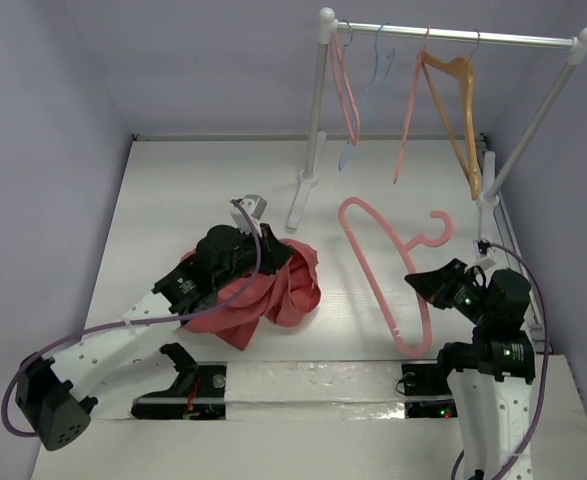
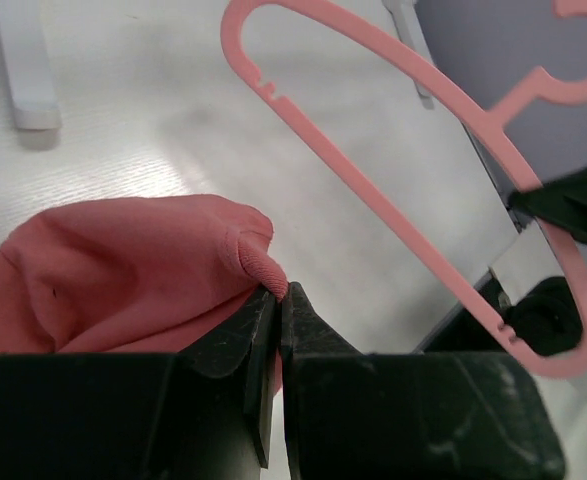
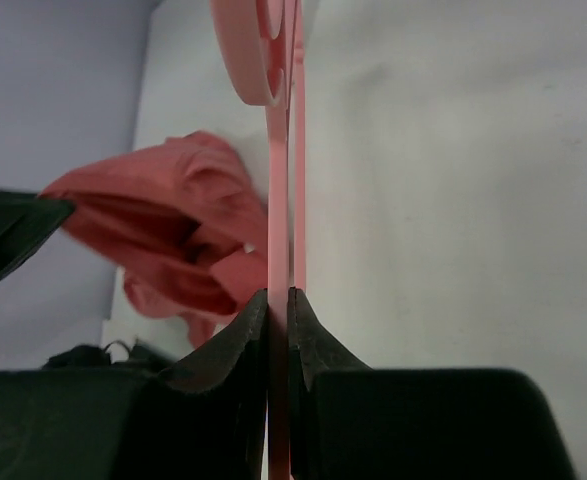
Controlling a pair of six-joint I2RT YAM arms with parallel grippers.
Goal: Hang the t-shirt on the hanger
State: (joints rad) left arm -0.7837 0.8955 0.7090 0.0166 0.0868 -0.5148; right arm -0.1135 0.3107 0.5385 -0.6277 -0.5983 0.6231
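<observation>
Left gripper (image 2: 279, 293) pinched on t-shirt (image 2: 123, 270) edge, cloth bunched below it. Right gripper (image 3: 279, 296) clamped on hanger (image 3: 279, 150) arm. Step: both grasped. Next: thread hanger end into shirt opening.

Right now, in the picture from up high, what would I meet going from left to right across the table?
t-shirt → hanger → rack's right leg

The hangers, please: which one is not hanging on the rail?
The thick pink hanger, clamped in the right pincer; the others hang from the rail.
</observation>
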